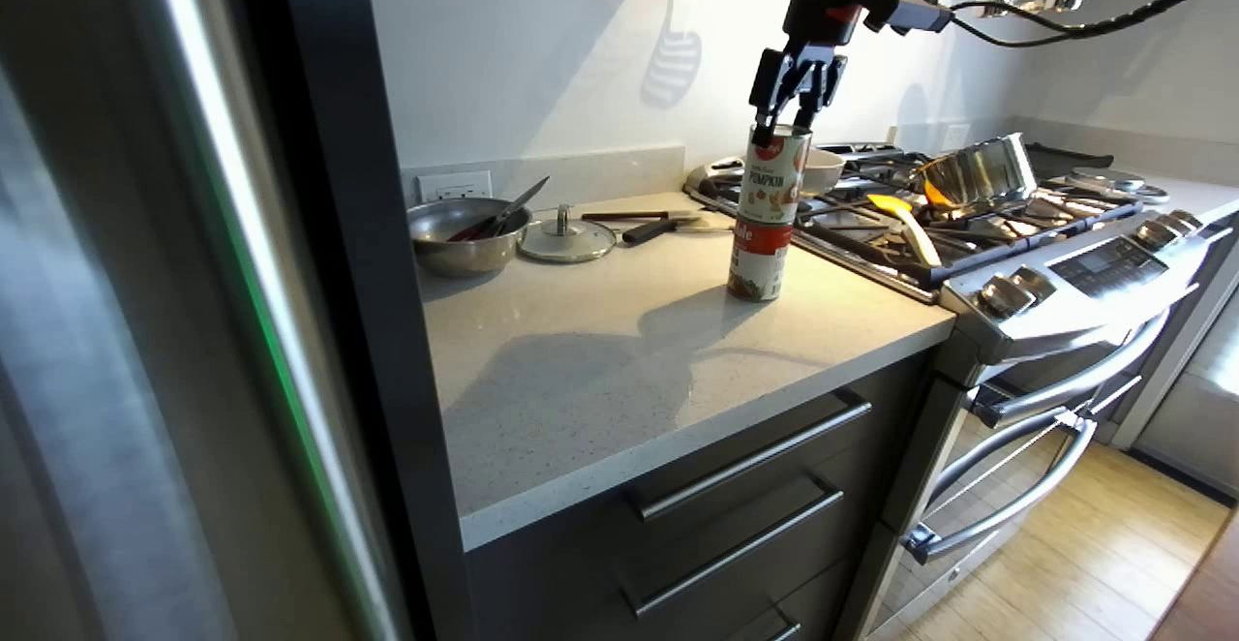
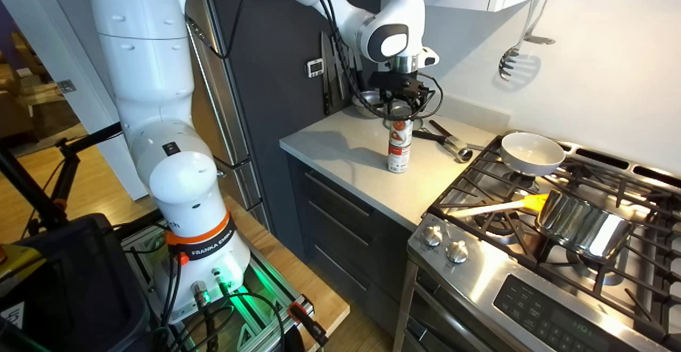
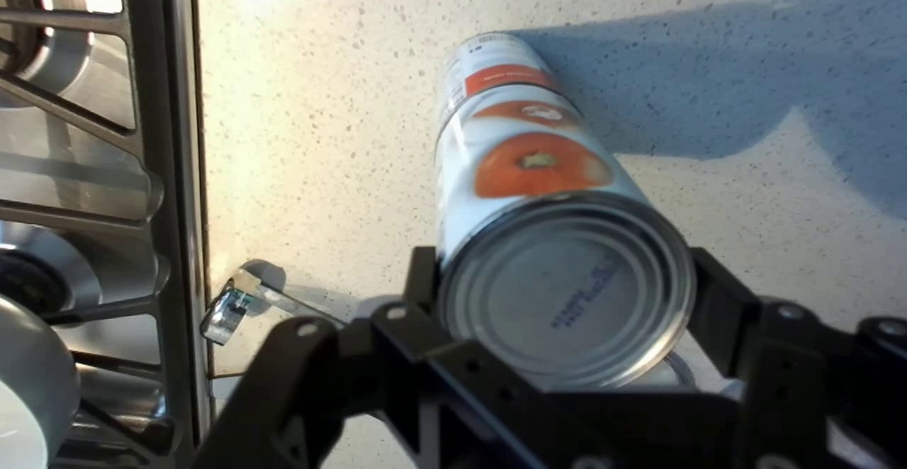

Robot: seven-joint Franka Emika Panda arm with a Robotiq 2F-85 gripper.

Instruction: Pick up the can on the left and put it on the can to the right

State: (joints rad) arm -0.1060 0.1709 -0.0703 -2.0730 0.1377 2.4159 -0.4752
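Observation:
The upper can [image 1: 771, 181], with a white pumpkin label, stands upright on the lower can [image 1: 758, 263], which has a red and white label and stands on the counter. Both exterior views show the stack, with the upper can [image 2: 400, 133] in line over the lower can [image 2: 398, 159]. My gripper [image 1: 786, 128] points down with its fingers around the top of the upper can. In the wrist view, the fingers [image 3: 563, 274] touch both sides of the upper can's metal rim, shut on it. The lower can [image 3: 499, 69] is partly hidden behind the upper can [image 3: 567, 299].
A stove [image 2: 495, 235] with a white bowl [image 2: 532, 152] and a tilted steel pot [image 2: 582, 227] stands beside the counter [image 1: 581, 409]. A metal bowl [image 1: 465, 252], a glass lid [image 1: 571, 239] and utensils [image 1: 653, 229] lie near the wall. A fridge [image 1: 194, 331] borders the counter.

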